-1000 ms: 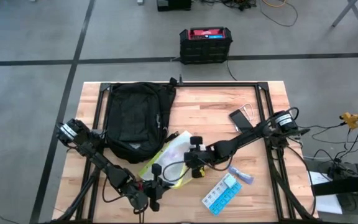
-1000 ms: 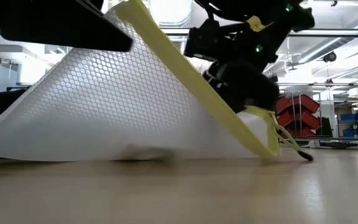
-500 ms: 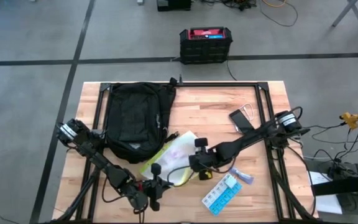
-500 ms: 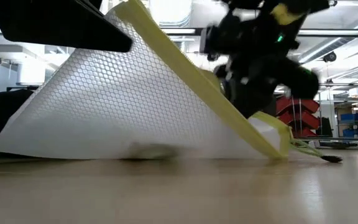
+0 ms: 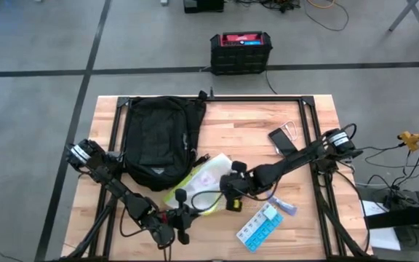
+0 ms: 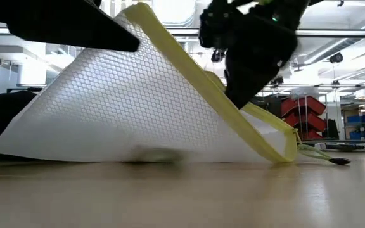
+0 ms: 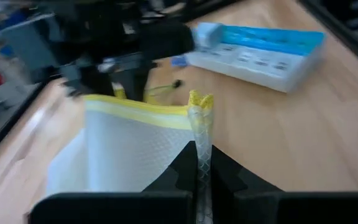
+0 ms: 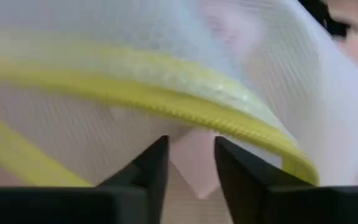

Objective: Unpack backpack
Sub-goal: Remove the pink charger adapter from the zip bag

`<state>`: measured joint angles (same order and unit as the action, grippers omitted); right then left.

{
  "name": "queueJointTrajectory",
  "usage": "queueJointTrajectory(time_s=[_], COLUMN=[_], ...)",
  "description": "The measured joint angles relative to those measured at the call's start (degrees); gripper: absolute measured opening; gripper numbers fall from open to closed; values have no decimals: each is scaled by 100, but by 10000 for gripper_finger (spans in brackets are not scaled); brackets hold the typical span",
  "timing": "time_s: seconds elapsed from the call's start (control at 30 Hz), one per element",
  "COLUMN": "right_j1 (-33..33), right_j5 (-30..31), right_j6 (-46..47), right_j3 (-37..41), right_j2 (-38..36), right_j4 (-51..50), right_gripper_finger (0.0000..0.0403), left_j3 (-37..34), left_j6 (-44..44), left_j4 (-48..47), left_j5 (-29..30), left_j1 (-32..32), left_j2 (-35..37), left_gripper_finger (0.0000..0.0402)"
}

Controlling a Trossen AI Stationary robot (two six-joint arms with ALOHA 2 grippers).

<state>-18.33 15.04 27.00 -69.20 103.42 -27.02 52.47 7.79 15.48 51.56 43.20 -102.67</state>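
Observation:
The black backpack [image 5: 158, 138] lies flat on the table's far left part. Beside its near end, a white mesh pouch with a yellow zip edge [image 5: 198, 182] [image 6: 125, 107] stands tilted: its long lower edge rests on the table and one corner is raised. My left gripper [image 5: 182, 216] [image 7: 197, 163] is shut on that raised corner. My right gripper [image 5: 231, 193] [image 8: 191, 163] hovers open at the pouch's right side, its fingers just in front of the yellow zip edge [image 8: 166, 102]. The zip's pull cord [image 6: 325, 158] lies on the wood. My left gripper pinches the pouch's near corner [image 7: 199, 134], at the end of the yellow zip edge, between its two fingers. It holds that corner up while the pouch's far lower edge [image 6: 106, 157] stays on the table. Whether my right gripper touches the pouch, I cannot tell.
A blue-and-white pill organizer [image 5: 259, 227] and a small tube [image 5: 282, 205] lie near the front right. A phone [image 5: 281, 140] lies at the far right. A black-and-red box [image 5: 240, 51] stands on the floor beyond the table.
My right gripper went a little toward the table's right edge, low beside the pouch's lower corner, then rose and came back over the zip edge. The pouch's lower right corner and its pull cord slid slightly to the right. The left gripper kept the raised corner still.

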Motion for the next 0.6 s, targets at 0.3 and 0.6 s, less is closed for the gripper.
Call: queueJointTrajectory(time_s=[0.3, 0.6], right_j1=[81, 86], right_j5=[292, 449], right_j6=[2352, 2860], right_j3=[-19, -10], right_j2=[200, 365], right_j4=[-73, -266], right_gripper_finger=[276, 333], left_j3=[2, 2], left_j6=[594, 789], left_j4=[40, 32], left_j5=[139, 15], left_j1=[-7, -7], left_j2=[15, 17], left_gripper_finger=[0, 0])
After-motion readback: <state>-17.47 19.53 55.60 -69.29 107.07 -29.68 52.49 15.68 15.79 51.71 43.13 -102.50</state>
